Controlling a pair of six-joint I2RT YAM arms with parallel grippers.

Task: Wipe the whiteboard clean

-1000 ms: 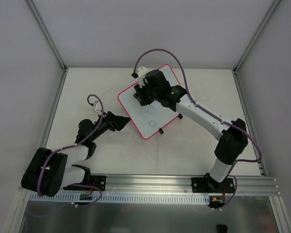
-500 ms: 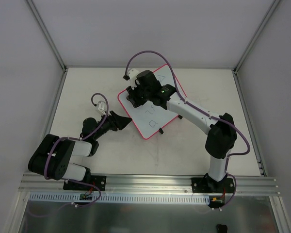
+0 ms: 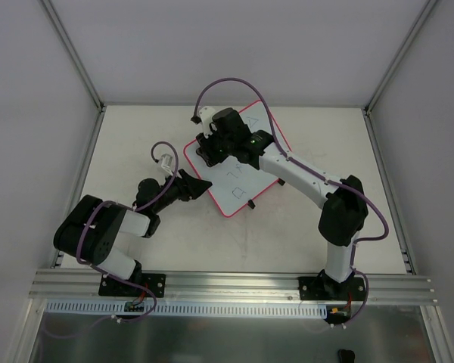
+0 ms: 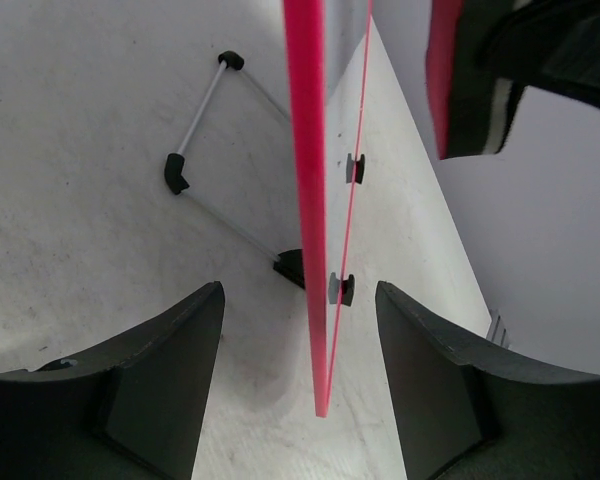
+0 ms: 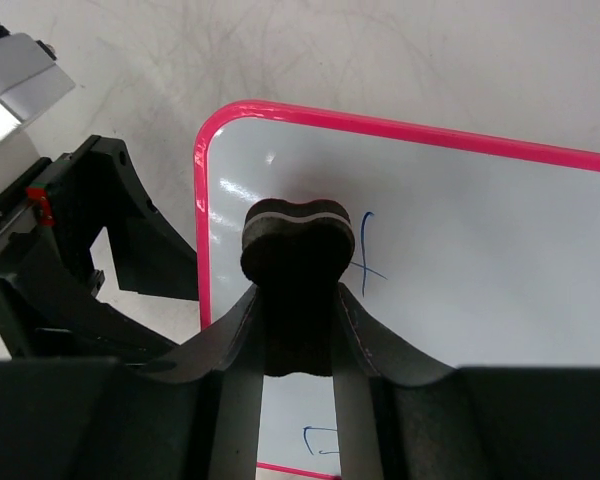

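Pink-framed whiteboard (image 3: 234,185) during erasing.
Clamped on the eraser (image 5: 297,232), the right tool (image 5: 297,292) has the board beneath it; the left tool (image 4: 298,300), jaws apart, straddles the board's edge. Advice: grip that edge first, then wipe flat across the pen marks (image 5: 365,262).

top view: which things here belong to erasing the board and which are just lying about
Part of the job:
whiteboard
blue pen marks on it
eraser
right gripper, clamped on the eraser
left gripper, open astride the board's edge

Just lying about:
small black object on the metal shelf at the near edge
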